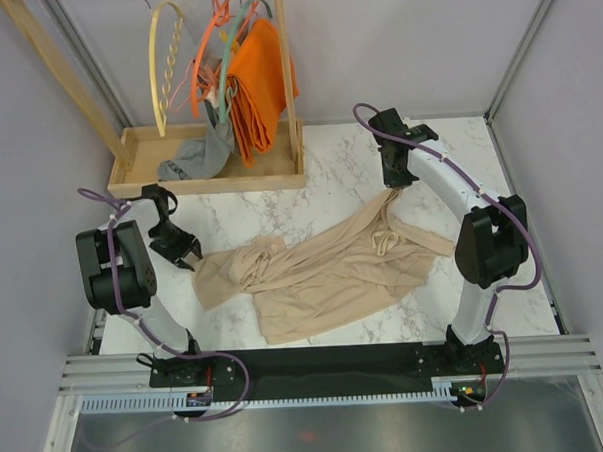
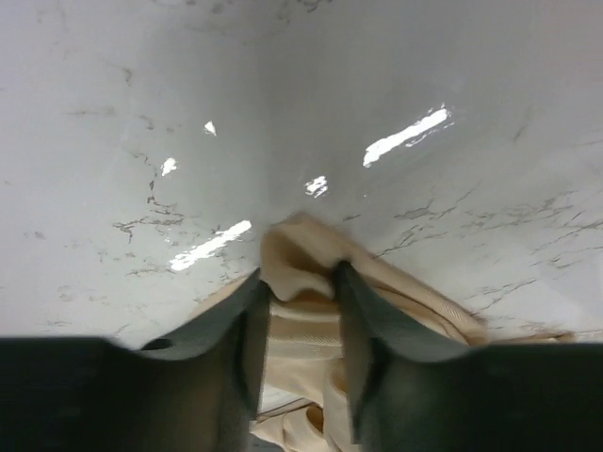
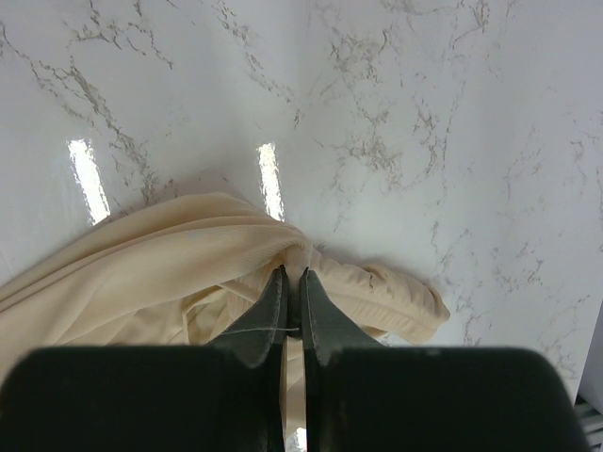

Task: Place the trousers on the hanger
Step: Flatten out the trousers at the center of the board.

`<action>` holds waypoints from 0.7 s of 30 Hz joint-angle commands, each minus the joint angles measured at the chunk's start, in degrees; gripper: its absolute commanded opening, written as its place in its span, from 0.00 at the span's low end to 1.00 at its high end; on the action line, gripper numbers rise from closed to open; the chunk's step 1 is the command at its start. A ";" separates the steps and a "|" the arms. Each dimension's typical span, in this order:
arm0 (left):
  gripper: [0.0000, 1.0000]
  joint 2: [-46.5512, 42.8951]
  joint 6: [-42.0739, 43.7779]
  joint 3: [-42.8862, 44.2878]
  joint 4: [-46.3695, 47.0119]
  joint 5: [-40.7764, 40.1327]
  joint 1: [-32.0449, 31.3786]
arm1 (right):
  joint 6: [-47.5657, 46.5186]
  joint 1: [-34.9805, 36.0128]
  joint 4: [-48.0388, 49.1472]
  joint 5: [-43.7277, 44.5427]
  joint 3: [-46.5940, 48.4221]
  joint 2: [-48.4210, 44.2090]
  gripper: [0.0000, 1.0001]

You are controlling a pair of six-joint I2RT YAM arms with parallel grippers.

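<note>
trousers, thin rumpled beige fabric, sprawl on glossy marble table.

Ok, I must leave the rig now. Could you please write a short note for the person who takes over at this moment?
Left gripper: fingers apart around a fold at the left end of the trousers; cannot tell if it grips.
Right gripper: shut on the trousers at their right end.
Trousers: lying crumpled on the table, only the right end lifted.
Hanger: on the wooden rack, back left, bare.
Done: right grasp.
Left to do: confirm left grasp, lift, drape trousers over hanger.
</note>
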 commanded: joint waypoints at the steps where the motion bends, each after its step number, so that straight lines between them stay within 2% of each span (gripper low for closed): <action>1: 0.36 1.64 1.46 -0.90 2.64 0.50 0.18 | -0.95 -0.28 -0.35 -0.02 2.12 -2.10 0.00; 3: 0.21 1.82 2.16 -0.46 2.64 0.33 0.27 | -0.95 -0.19 -0.43 0.15 2.21 -2.37 0.00; 4: 0.03 1.13 2.86 0.07 2.38 0.33 0.36 | -1.04 -0.19 -0.52 0.67 2.30 -2.54 0.00; 7: 0.02 -1.59 4.18 1.56 0.19 -1.25 0.71 | -1.13 -0.37 -1.05 1.73 3.26 -3.16 0.00; 10: 0.02 -8.61 5.58 4.02 -4.46 -5.81 1.06 | -1.13 -0.98 -1.92 4.28 4.67 -3.86 0.00; 15: 0.02 -25.20 6.74 7.27 -10.89 -10.48 1.24 | -0.16 -4.23 -2.63 8.50 5.55 -5.96 0.00; 18: 0.02 -30.67 6.30 9.12 -17.02 -12.41 1.15 | 1.15 -5.64 -2.81 7.72 6.95 -6.50 0.00; 21: 0.02 -34.73 5.15 7.46 -17.31 -12.94 0.71 | 3.34 -7.48 -3.60 5.70 8.27 -6.67 0.00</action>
